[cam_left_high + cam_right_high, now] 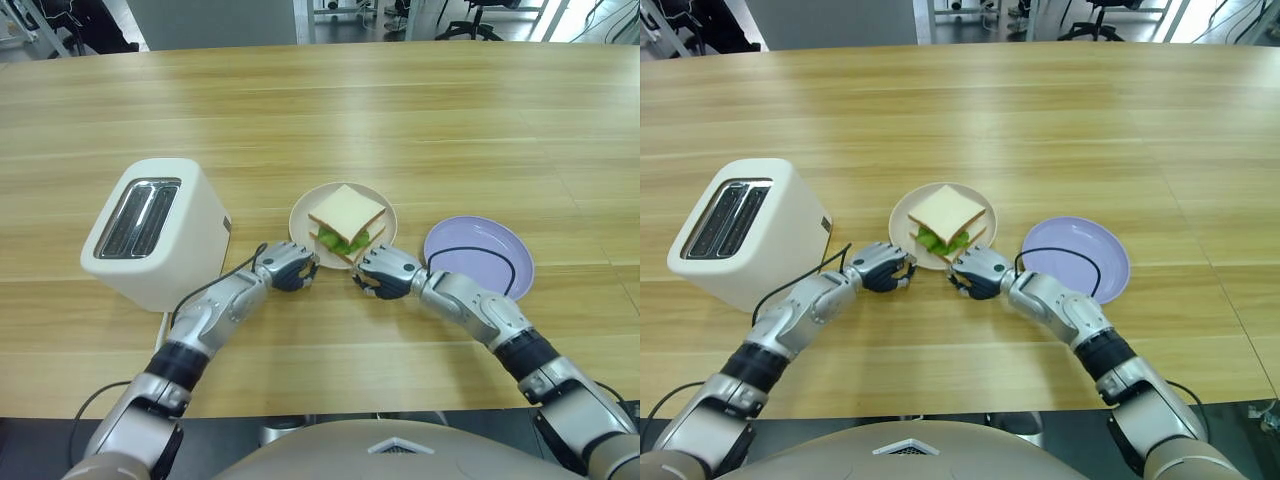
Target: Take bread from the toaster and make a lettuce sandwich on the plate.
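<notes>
A sandwich [348, 220] of two white bread slices with green lettuce between them lies on the cream plate [305, 208] at the table's middle. The white toaster [155, 232] stands to the left, its two slots showing no bread. My left hand [288, 265] is moving just above the table just below the plate's left rim, fingers curled, holding nothing. My right hand [385, 272] is moving just below the plate's right rim, fingers curled too, holding nothing. Both hands are close to the plate, apart from the sandwich.
A purple plate [478, 255] with nothing on it lies right of the cream plate, above my right forearm. The toaster's cord [165, 322] runs down toward the near table edge. Bare wooden table [400, 120] stretches behind the plates.
</notes>
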Controlling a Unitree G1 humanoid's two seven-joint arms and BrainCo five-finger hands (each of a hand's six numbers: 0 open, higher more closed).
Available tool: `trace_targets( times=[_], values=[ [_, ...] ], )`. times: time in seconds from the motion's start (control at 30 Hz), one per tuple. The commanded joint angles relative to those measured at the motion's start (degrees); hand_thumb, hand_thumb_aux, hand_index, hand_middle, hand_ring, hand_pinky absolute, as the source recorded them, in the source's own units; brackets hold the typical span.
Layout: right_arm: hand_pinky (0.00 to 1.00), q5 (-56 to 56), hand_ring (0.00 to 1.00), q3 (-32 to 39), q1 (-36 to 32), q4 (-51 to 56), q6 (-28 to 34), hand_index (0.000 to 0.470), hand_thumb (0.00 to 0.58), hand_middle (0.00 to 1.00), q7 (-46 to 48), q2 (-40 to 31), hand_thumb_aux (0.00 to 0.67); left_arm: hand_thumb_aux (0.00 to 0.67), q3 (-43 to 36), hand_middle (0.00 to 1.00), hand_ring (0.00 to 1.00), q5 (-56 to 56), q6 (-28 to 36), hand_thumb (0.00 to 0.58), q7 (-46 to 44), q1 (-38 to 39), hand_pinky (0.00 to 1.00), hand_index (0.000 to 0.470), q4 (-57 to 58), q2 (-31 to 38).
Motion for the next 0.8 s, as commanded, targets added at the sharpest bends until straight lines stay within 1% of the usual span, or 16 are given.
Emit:
trace_targets(
  times=[0.03,0.13,0.23,0.3,0.37,0.4,0.43,0.47,0.5,0.53,0.57,0.6,0.63,0.67,0.73,0.8],
  values=[
    [1.00,-0.8,1.00,1.0,-4.2,5.5,0.3,0.460,0.580,1.00,-2.9,1.0,0.670,0.670,-1.4,1.00,1.00,0.4,0.1,0.580,2.7,-4.4,1.00,0.460,6.6,-0.9],
    [1.00,-0.2,1.00,1.3,-6.0,8.0,-0.2,0.460,0.580,1.00,-4.6,0.9,0.670,0.670,-2.0,1.00,1.00,0.0,-0.4,0.580,3.3,-5.7,1.00,0.460,7.7,-0.7],
    [1.00,1.4,1.00,0.7,-5.2,5.6,-1.3,0.460,0.580,1.00,-4.3,-0.3,0.670,0.670,-1.6,1.00,1.00,-0.5,-0.3,0.580,2.3,-3.3,1.00,0.460,3.4,1.3],
    [1.00,4.4,1.00,-0.7,-2.7,0.6,-2.6,0.460,0.580,1.00,-2.8,-1.9,0.670,0.670,0.5,1.00,1.00,-2.2,0.1,0.580,0.9,1.8,1.00,0.460,-4.3,3.8],
    [1.00,11.9,1.00,-3.7,1.6,-5.9,-4.5,0.460,0.580,1.00,-0.2,-3.7,0.670,0.670,4.2,1.00,1.00,-6.8,0.3,0.580,-0.6,10.0,1.00,0.460,-15.3,6.1],
    [1.00,17.6,1.00,-5.4,4.3,-9.6,-5.4,0.460,0.580,1.00,1.8,-4.7,0.670,0.599,6.8,1.00,1.00,-10.8,0.6,0.573,-1.4,14.7,1.00,0.411,-21.1,6.4],
    [1.00,23.8,1.00,-6.9,6.9,-13.2,-6.3,0.460,0.580,1.00,3.7,-5.4,0.670,0.599,9.3,1.00,1.00,-14.4,0.6,0.573,-1.7,18.9,1.00,0.411,-25.9,6.6],
    [1.00,30.3,1.00,-8.3,9.4,-16.4,-6.3,0.460,0.580,1.00,5.8,-5.7,0.670,0.460,11.6,1.00,1.00,-18.5,0.3,0.523,-2.1,22.7,1.00,0.316,-29.8,6.5],
    [1.00,36.8,1.00,-9.7,11.8,-19.6,-5.8,0.460,0.580,1.00,7.9,-5.9,0.670,0.000,13.6,0.47,0.47,-23.2,-0.1,0.000,-2.8,26.0,0.47,0.000,-33.2,6.1],
    [1.00,43.8,1.00,-11.0,14.3,-22.8,-5.4,0.460,0.580,1.00,9.7,-6.2,0.670,0.000,15.6,0.00,0.00,-29.1,-0.8,0.000,-3.3,29.4,0.00,0.000,-36.5,5.3],
    [0.87,51.0,0.87,-12.2,16.6,-25.9,-4.4,0.215,0.415,0.87,11.7,-6.2,0.313,0.000,17.3,0.00,0.00,-35.3,-0.8,0.000,-4.2,32.3,0.00,0.000,-39.3,4.3],
    [0.51,58.1,0.51,-13.0,18.7,-28.7,-3.0,0.000,0.000,0.51,13.8,-6.2,0.000,0.000,18.7,0.00,0.00,-40.7,-0.6,0.000,-4.9,34.8,0.00,0.000,-41.7,3.2],
    [0.07,65.3,0.07,-13.8,20.9,-31.4,-2.2,0.000,0.000,0.07,15.9,-6.2,0.000,0.000,19.6,0.00,0.00,-46.3,-1.2,0.000,-5.7,37.3,0.00,0.000,-43.5,2.2],
    [0.00,71.2,0.00,-14.9,22.7,-33.3,-1.2,0.000,0.000,0.00,17.8,-6.0,0.000,0.000,20.1,0.00,0.00,-51.0,-1.8,0.000,-6.7,39.3,0.00,0.000,-45.0,1.2],
    [0.00,79.0,0.00,-17.0,26.1,-35.4,-0.1,0.000,0.000,0.00,20.6,-5.4,0.000,0.000,20.4,0.00,0.00,-58.4,-5.5,0.000,-8.3,42.3,0.00,0.000,-46.3,-1.3],
    [0.00,84.3,0.00,-18.6,29.0,-36.2,-0.2,0.000,0.000,0.00,23.7,-4.5,0.000,0.000,20.5,0.00,0.00,-62.2,-9.5,0.000,-8.3,44.1,0.00,0.000,-46.6,-5.0]
  ],
)
